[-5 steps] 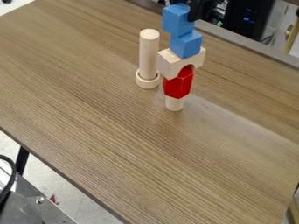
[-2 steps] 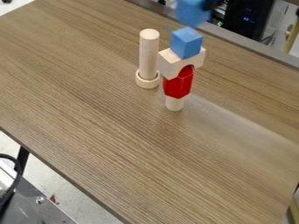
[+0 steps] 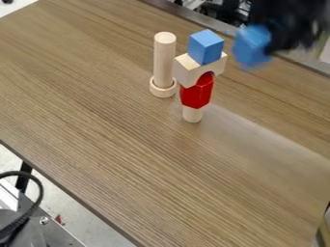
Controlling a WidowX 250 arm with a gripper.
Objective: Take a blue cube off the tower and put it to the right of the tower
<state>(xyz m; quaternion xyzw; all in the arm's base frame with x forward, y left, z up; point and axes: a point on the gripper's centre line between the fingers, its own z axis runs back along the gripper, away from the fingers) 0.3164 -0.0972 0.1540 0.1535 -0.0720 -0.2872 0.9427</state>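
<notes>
In the upper middle of the frame, a pale rod (image 3: 164, 58) stands upright with a ring (image 3: 162, 90) around its foot, and just beside it rises the tower (image 3: 193, 77): short peg (image 3: 192, 115), red block (image 3: 197, 94), pale arch (image 3: 187, 71), top blue cube (image 3: 205, 47). Toward the upper right, apart from the tower, my gripper (image 3: 268, 44) has its jaws pinching the raised blue cube (image 3: 251, 47) in the air.

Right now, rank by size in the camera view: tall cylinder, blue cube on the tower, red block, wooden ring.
Largest: tall cylinder
Next: blue cube on the tower and red block, too alike to rank
Smallest: wooden ring
</notes>
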